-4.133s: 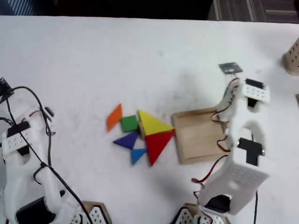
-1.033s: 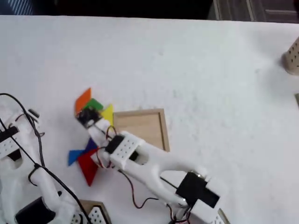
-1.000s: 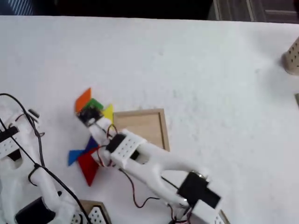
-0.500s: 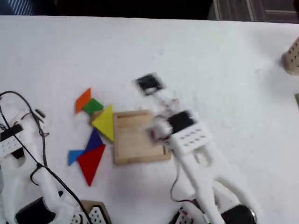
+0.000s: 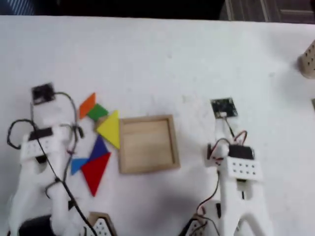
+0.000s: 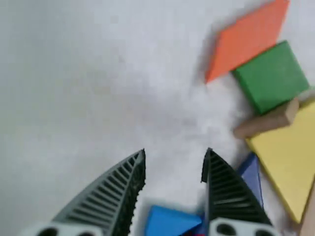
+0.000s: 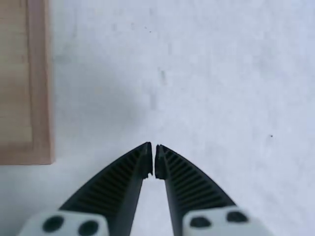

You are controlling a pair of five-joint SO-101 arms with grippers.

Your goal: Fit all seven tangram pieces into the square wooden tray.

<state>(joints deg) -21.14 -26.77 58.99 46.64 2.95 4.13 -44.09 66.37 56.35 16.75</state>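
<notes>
Taking the far edge of the worktop (image 5: 162,54) as twelve o'clock, my left tool (image 6: 174,152) hangs with its jaws fairly wide over bare surface at nine o'clock of the loose pieces, and the small light-blue triangle (image 6: 172,221) shows between them. The orange parallelogram (image 5: 87,104), green square (image 5: 98,111), a small plain wood piece (image 6: 268,120), yellow triangle (image 5: 110,129), dark-blue triangle (image 5: 100,146) and red triangle (image 5: 96,169) lie flat and crowded together at nine o'clock of the tray (image 5: 147,144), which has nothing in it; the yellow one touches its rim. I judge the pieces light, stiff and slick, apt to skid rather than lift, so I would pinch each across its short width at free edges, taking the outer ones first. My right tool (image 7: 153,146) is pinched together on nothing, at three o'clock of the tray.
</notes>
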